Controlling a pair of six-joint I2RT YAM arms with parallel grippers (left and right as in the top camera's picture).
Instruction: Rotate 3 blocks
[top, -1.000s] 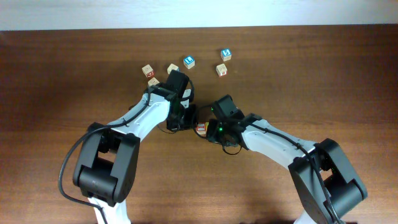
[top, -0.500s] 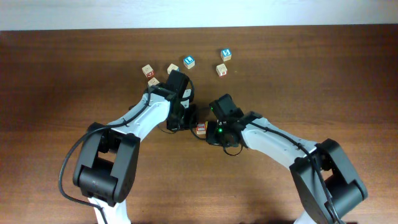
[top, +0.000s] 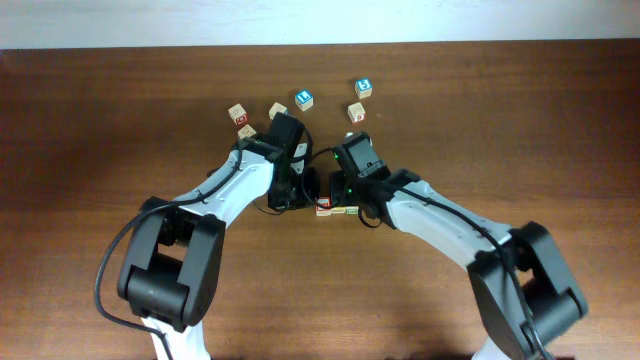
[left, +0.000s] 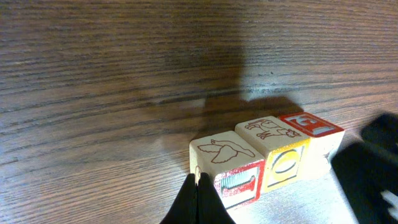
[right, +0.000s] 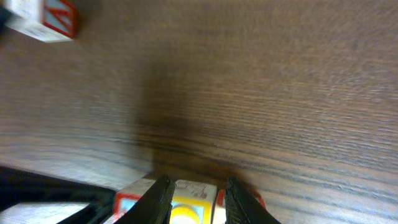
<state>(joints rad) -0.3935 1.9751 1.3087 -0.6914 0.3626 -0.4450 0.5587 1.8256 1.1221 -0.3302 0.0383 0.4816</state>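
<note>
Three pale cubes stand side by side in a row. In the left wrist view they are a bird-topped cube with a red-bordered face (left: 227, 167), a yellow-faced cube (left: 278, 151) and a red-topped cube (left: 311, 126). My left gripper (left: 198, 180) is shut and empty, with its tips against the near corner of the bird-topped cube. My right gripper (right: 200, 196) is open and straddles the yellow-faced cube (right: 188, 210), with a slim gap at its right finger. In the overhead view both grippers meet at the row (top: 325, 207).
Several loose cubes lie at the back of the wooden table (top: 500, 120): pale ones (top: 237, 113) (top: 356, 112) and two blue-faced ones (top: 303, 99) (top: 363, 88). One red-faced cube (right: 53, 18) shows at the top left of the right wrist view.
My right gripper has swung toward the back of the table and now stands over the row, with its jaws a little wider than half a second ago. The left arm has not moved.
</note>
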